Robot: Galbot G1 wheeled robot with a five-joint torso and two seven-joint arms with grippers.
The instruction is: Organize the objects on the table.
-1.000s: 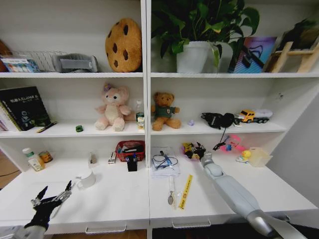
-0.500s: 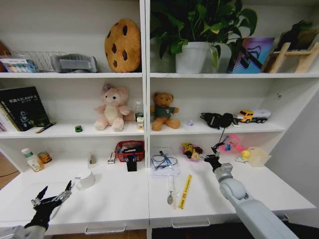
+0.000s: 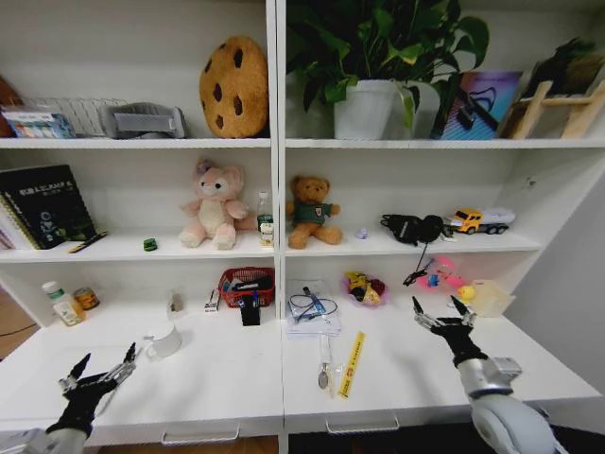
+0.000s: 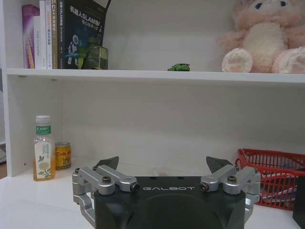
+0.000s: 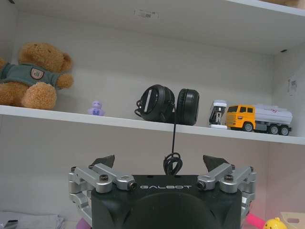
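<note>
Right gripper (image 3: 438,305) hovers open and empty over the table's (image 3: 529,364) right side — the green toy car (image 3: 150,244) sits well apart on the middle shelf (image 3: 123,248). Left gripper (image 3: 101,367), open too, waits low at left.

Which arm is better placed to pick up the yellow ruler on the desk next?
Probably the right. The right gripper hovers open over the desk, not far from the yellow ruler. The left gripper is open too, but sits at the desk's far left front, with the white cup nearer it.
</note>
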